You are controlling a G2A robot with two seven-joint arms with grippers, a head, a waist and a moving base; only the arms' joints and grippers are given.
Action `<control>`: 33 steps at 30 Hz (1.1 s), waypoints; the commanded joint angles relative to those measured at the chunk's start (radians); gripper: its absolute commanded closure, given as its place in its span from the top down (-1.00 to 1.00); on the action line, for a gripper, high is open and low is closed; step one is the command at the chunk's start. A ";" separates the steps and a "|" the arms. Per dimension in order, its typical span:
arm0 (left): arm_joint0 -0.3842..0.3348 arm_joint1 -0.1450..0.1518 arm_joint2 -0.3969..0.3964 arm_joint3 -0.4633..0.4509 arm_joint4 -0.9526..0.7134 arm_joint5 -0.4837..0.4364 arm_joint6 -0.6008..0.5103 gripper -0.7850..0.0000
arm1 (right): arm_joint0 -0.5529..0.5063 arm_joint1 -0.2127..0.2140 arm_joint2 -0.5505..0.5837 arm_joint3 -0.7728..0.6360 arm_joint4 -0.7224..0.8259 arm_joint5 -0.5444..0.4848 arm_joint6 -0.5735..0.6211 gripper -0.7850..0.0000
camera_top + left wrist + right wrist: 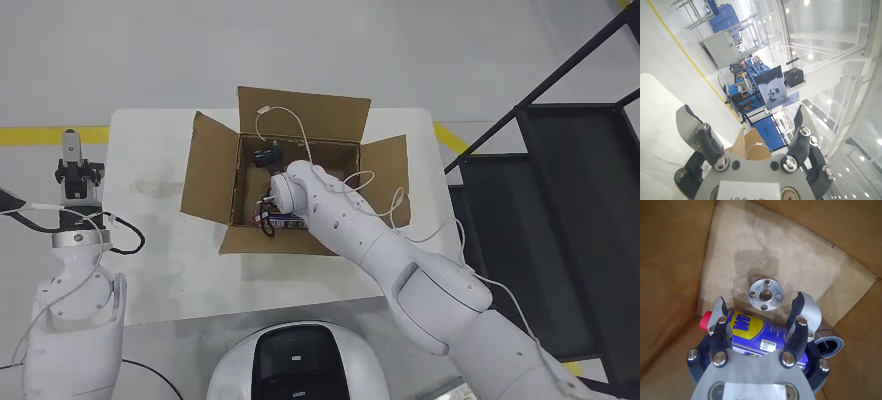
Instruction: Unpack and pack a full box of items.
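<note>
The right claw [761, 298] is pictured spread above a spray can [753, 332] in the box [300, 110], the left claw [742, 111] spread beside the table [150, 150].

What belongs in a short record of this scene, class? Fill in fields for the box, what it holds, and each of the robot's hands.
Box: cardboard box, flaps open, on the white table
Item 1: blue and yellow spray can with a red cap, lying on its side in the box
Item 2: round metal disc with four small holes, flat on the box floor
Item 3: metal cylinder, lying beside the can
Right hand: open, inside the box, above the can
Left hand: open, holding nothing, away from the box
</note>
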 commanded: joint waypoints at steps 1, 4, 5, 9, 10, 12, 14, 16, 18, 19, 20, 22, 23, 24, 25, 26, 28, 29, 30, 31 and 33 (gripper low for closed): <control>0.000 0.000 0.000 0.000 0.000 0.000 0.000 1.00 | 0.003 -0.007 -0.001 0.018 0.002 -0.005 -0.008 0.51; 0.000 0.000 0.000 0.000 0.000 0.000 0.000 1.00 | 0.008 -0.017 -0.002 0.042 0.005 -0.017 -0.008 0.45; 0.000 0.000 0.000 0.000 0.000 0.000 0.000 1.00 | 0.010 -0.019 -0.001 0.048 0.007 -0.024 -0.007 0.45; 0.000 0.000 0.000 0.000 0.000 0.000 0.000 1.00 | 0.014 -0.028 0.001 0.078 0.006 -0.036 -0.016 0.45; 0.000 0.000 0.000 0.000 0.000 0.000 0.000 1.00 | 0.016 -0.031 0.001 0.084 0.004 -0.037 -0.019 0.45; 0.000 0.000 0.000 0.000 0.000 0.000 0.000 1.00 | 0.018 -0.035 0.003 0.093 0.007 -0.043 -0.020 0.48; 0.000 0.000 0.000 0.000 0.000 0.000 0.000 1.00 | 0.021 -0.040 0.003 0.104 0.003 -0.046 -0.028 0.51; 0.000 0.000 0.000 0.000 0.000 0.000 0.000 1.00 | 0.021 -0.044 0.004 0.117 0.000 -0.043 -0.040 0.51; 0.000 0.000 0.000 0.000 0.000 0.000 0.000 1.00 | 0.021 -0.049 0.003 0.130 -0.004 -0.045 -0.047 0.51; 0.000 0.000 0.000 0.000 0.000 0.000 0.000 1.00 | 0.022 -0.051 0.005 0.136 -0.003 -0.046 -0.052 0.51; 0.000 0.000 0.000 0.000 0.000 0.000 0.000 1.00 | 0.024 -0.053 0.004 0.142 -0.007 -0.043 -0.057 0.50; 0.000 0.000 0.000 0.000 0.000 0.000 0.000 1.00 | 0.025 -0.058 0.004 0.153 -0.009 -0.041 -0.065 0.49; 0.000 0.000 0.000 0.000 0.000 0.000 0.000 1.00 | 0.027 -0.061 0.005 0.159 -0.010 -0.039 -0.069 0.47; 0.000 0.000 0.000 0.000 0.000 0.000 0.000 1.00 | 0.029 -0.063 0.006 0.164 -0.010 -0.038 -0.074 0.46; 0.000 0.000 0.000 0.000 0.000 0.000 0.000 1.00 | 0.030 -0.065 0.007 0.169 -0.010 -0.038 -0.078 0.45; 0.000 0.000 0.000 0.000 0.000 0.000 0.000 1.00 | 0.031 -0.068 0.007 0.175 -0.011 -0.038 -0.082 0.44; 0.000 0.000 0.000 0.000 0.000 0.000 0.000 1.00 | 0.033 -0.073 0.008 0.185 -0.012 -0.038 -0.085 0.36; 0.000 0.000 0.000 0.000 0.000 0.000 0.000 1.00 | 0.034 -0.075 0.008 0.190 -0.012 -0.040 -0.088 0.32; 0.000 0.000 0.000 0.000 0.000 0.000 0.000 1.00 | 0.035 -0.078 0.009 0.195 -0.012 -0.040 -0.088 0.29; 0.000 0.000 0.000 0.000 0.000 0.000 0.000 1.00 | 0.036 -0.080 0.009 0.199 -0.012 -0.040 -0.090 0.28; 0.000 0.000 0.000 0.000 0.000 0.000 0.000 1.00 | 0.037 -0.085 0.007 0.210 -0.019 -0.040 -0.093 0.25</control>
